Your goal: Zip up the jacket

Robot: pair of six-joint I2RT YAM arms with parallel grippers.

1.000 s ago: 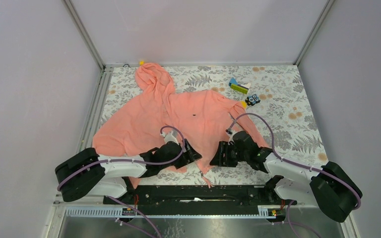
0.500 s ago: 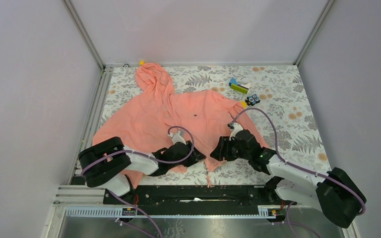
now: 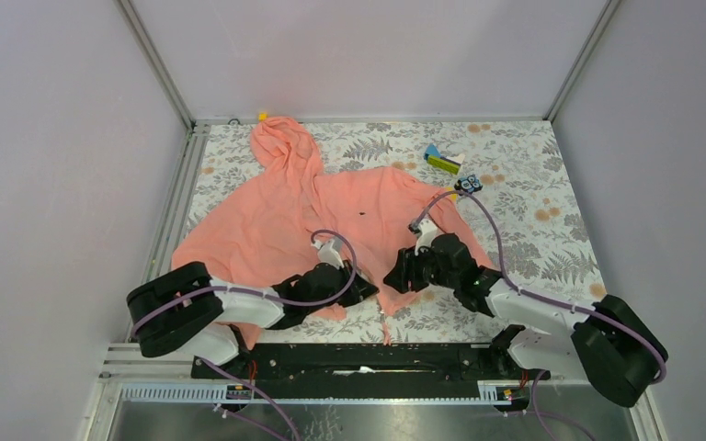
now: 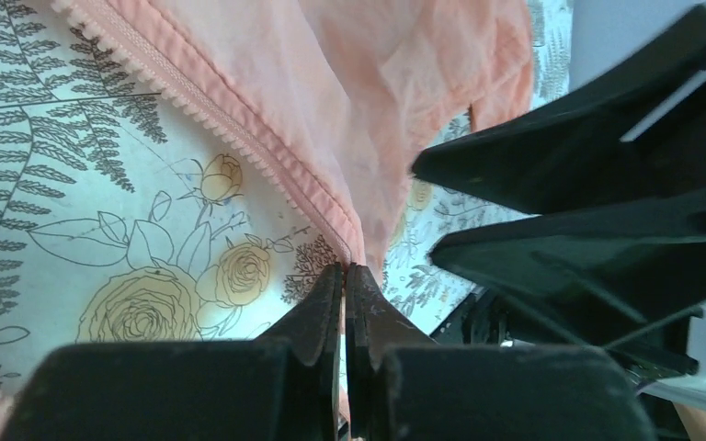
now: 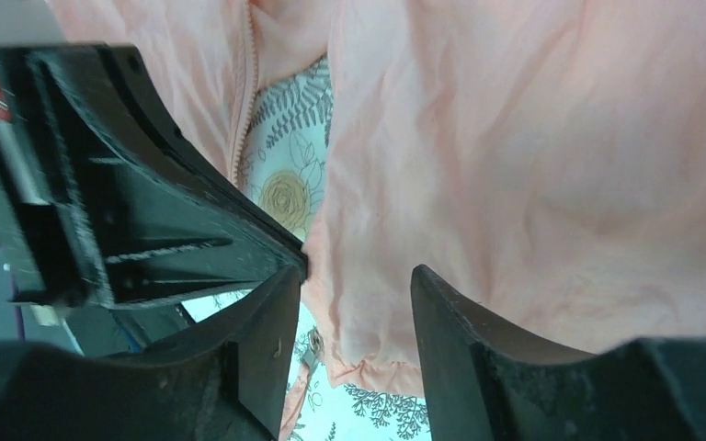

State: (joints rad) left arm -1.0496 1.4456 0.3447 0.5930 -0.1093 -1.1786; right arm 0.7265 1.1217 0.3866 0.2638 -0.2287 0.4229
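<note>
The jacket (image 3: 331, 216) lies spread on the floral bench (image 3: 524, 230), its hem unzipped, the left fingers (image 4: 342, 289) pinched shut on one zipper edge and the right fingers (image 3: 393, 279) gaping over loose cloth, which they may grab instead of the opposite teeth.

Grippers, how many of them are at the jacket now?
2. The left gripper is shut on the zipper edge of the jacket near the hem; the right gripper is open over fabric of the same front panel.
</note>
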